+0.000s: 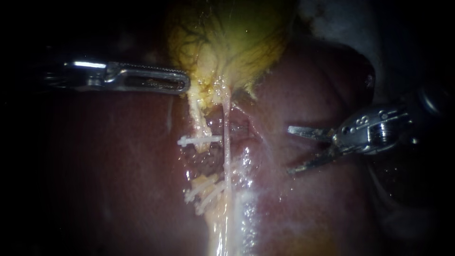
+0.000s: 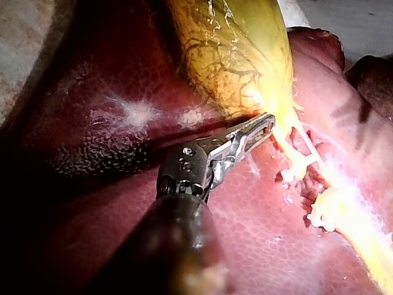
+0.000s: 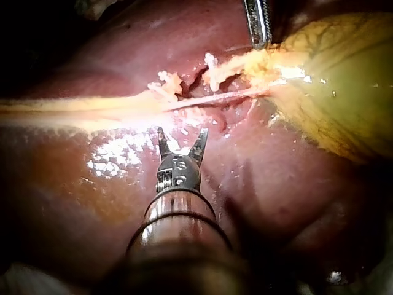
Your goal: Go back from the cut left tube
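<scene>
The cut left tube [image 1: 200, 127] lies just left of centre in the endoscope view, in 2 stumps. The upper stump hangs from the gallbladder [image 1: 237, 42] with 1 white clip [image 1: 199, 141] across it. The lower stump carries 2 clips [image 1: 204, 190], and raw red tissue of the liver [image 1: 95, 180] shows between them. Just right of it the thin right tube [image 1: 227, 147] runs whole. My right instrument [image 1: 290, 149], at centre right, stands clear of both tubes, jaws wide and empty. My left instrument [image 1: 186, 85], at upper left, seems to have its jaws closed on the gallbladder's yellow edge. The stumps look soft, wet and easily torn. I judge that neither should be gripped and that the retreat should touch nothing, least of all the thin strand.
</scene>
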